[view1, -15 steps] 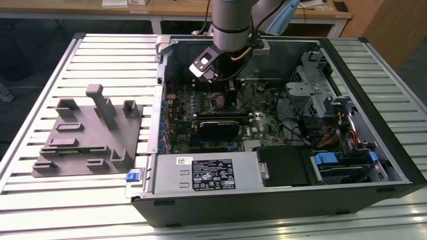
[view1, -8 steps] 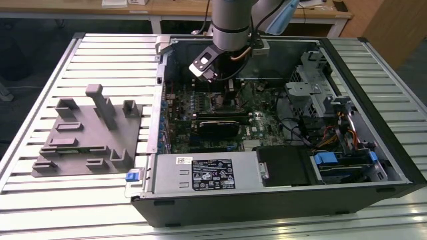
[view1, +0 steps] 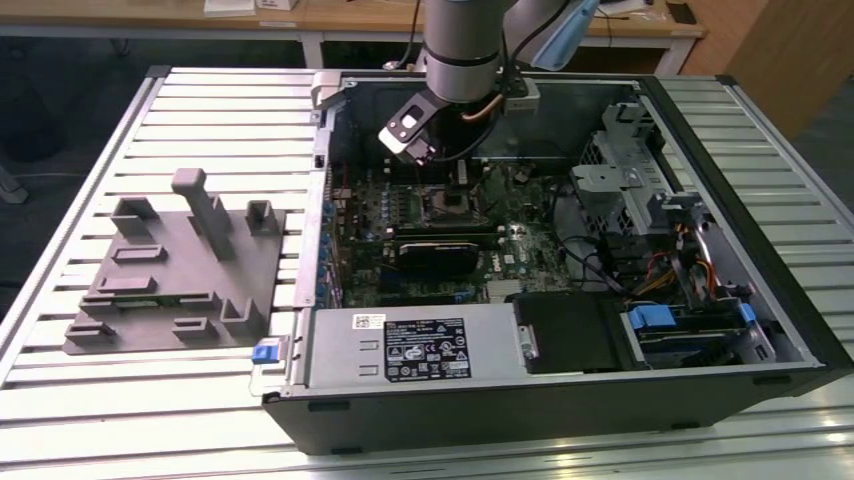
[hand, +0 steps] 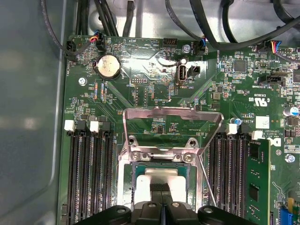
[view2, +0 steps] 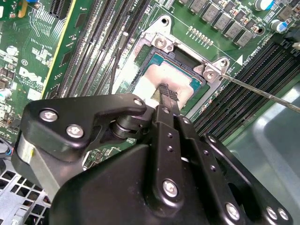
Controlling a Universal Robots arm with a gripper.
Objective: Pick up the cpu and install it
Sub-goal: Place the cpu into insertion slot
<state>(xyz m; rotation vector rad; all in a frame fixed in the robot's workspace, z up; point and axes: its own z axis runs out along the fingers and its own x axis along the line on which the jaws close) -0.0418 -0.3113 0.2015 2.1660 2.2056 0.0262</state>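
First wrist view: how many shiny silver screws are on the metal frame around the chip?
2. One round silver screw holds one corner of the silver metal socket frame, the other the neighbouring corner. The black gripper may hide more.

Inventory by count.

Tabletop (view1: pixel 80 400): one. Computer case (view1: pixel 747 300): one, side panel off. Gray fixture tray (view1: pixel 160 290): one. Robot arm (view1: pixel 461 40): one, fitted with one gripper (view2: pixel 165 86) that has two fingers (view2: pixel 172 96).

Inside the case:
- one motherboard (hand: pixel 154 93)
- one power supply (view1: pixel 414 345)
- one cpu (view2: pixel 152 75)
- one socket frame (view2: pixel 143 44) with four screws (view2: pixel 161 42)
- one raised load plate (hand: pixel 173 112)
- two wire levers (view2: pixel 262 91)
- one coin cell (hand: pixel 108 65)
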